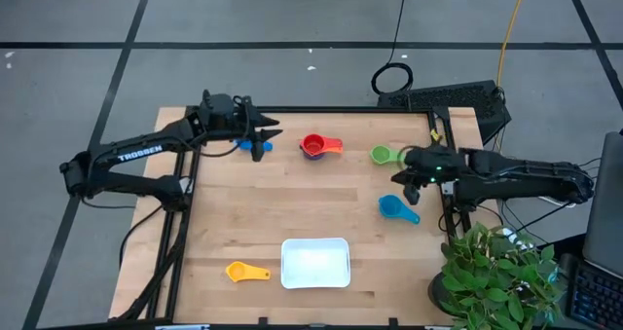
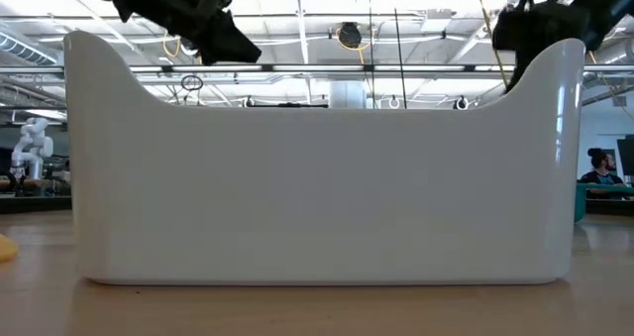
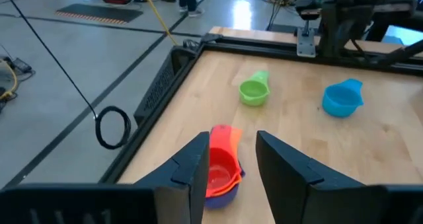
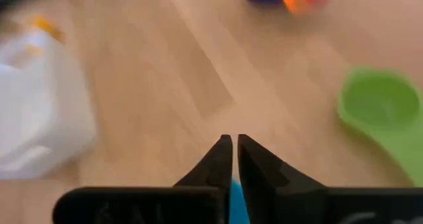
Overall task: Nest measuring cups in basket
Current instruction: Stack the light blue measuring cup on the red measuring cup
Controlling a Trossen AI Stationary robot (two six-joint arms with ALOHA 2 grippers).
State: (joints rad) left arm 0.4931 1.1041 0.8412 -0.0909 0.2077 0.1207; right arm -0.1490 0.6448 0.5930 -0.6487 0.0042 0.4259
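The pale wooden desk (image 1: 243, 213) carries a shallow white rectangular plastic basket (image 1: 314, 263) at its near edge, empty as far as the overhead view shows — nesting is at an early step. The left gripper (image 1: 261, 133), fingers apart and released, hovers near the far edge; the right gripper (image 1: 410, 180), clenched on nothing visible, hangs between a smooth green round scoop (image 1: 383, 155) and a light blue one (image 1: 393, 207). A red-and-orange stack sits in a dark blue cup (image 1: 315, 147); a yellow scoop (image 1: 244, 271) lies beside the basket. Next likely calls for parting the fingers and descending onto a rim.
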